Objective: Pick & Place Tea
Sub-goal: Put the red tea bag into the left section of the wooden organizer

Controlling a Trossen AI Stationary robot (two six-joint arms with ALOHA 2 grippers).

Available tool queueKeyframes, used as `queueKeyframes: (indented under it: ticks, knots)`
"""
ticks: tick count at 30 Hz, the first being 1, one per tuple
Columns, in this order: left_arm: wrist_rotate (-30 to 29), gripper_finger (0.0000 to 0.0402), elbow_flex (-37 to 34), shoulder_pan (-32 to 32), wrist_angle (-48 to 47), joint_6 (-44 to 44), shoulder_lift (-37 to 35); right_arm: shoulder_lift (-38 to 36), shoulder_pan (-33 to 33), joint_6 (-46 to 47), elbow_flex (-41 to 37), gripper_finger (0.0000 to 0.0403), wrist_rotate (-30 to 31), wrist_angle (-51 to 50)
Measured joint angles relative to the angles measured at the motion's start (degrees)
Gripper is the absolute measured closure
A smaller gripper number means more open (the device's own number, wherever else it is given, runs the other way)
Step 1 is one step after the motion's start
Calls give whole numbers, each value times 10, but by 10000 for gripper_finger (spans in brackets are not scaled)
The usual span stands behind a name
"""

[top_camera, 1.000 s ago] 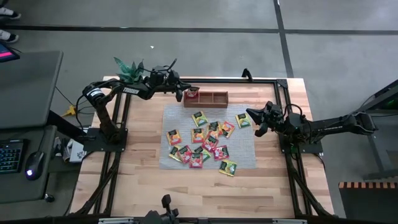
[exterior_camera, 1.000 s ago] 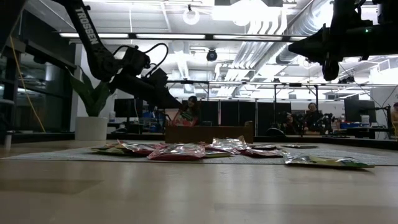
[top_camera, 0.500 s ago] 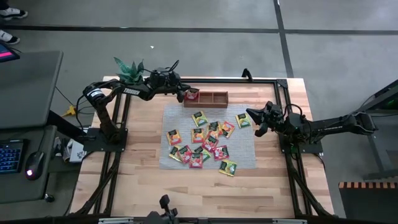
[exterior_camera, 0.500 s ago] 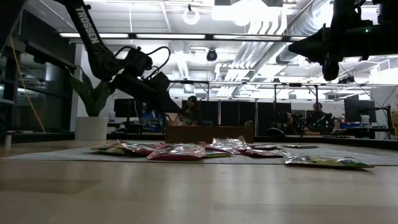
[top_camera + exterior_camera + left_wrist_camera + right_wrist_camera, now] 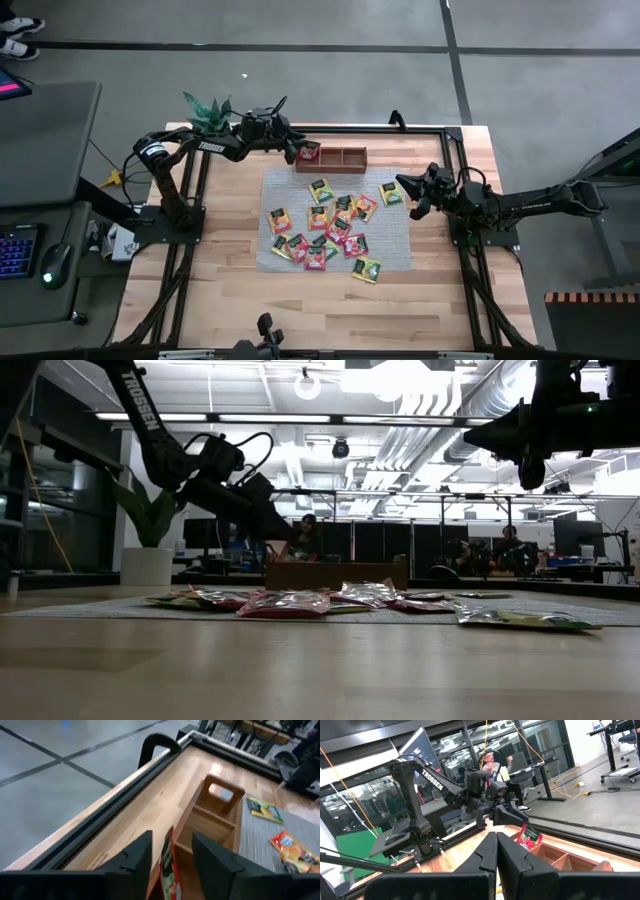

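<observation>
over the tray [image 5: 330, 158], end effector [image 5: 168, 851] newly parted

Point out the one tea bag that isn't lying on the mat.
The red tea bag between the left gripper's fingers, standing on edge over the wooden tray's left end compartment. All the others lie flat on the grey mat.

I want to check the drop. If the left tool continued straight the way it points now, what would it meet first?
Probably the tray: the left tool, with a red sachet between its fingers, points along it. Depth is unclear, but nothing else lies before it.
</observation>
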Motion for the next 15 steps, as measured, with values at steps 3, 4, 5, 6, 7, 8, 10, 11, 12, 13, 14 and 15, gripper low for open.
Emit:
queueKeyframes:
  ticks: [3,4,5,6,7,8,10,11,12,13,14,15]
  knots:
    - [2,231,7,0,0,-15,-5,0,0,0,0,402,0,0]
    - [4,226,12,0,-4,-17,-10,0,0,0,0,402,0,0]
    - [9,222,19,0,-4,-19,-13,0,0,0,0,402,0,0]
    - [14,220,25,0,-4,-20,-18,0,0,0,0,402,0,0]
    - [17,219,30,0,-8,-26,-25,0,0,0,0,402,0,0]
    - [17,218,36,0,-16,-32,-33,0,0,0,0,402,0,0]
    - [17,218,50,0,-37,-44,-54,0,0,0,0,402,0,0]
    - [20,218,59,0,-49,-45,-63,0,0,0,0,402,0,0]
    - [30,218,66,0,-70,-47,-74,0,0,0,0,402,0,0]
    - [43,218,70,0,-98,-49,-89,0,0,0,0,402,0,0]
    - [54,218,74,0,-129,-50,-102,0,0,0,0,402,0,0]
    - [62,218,79,0,-157,-51,-115,0,0,0,0,402,0,0]
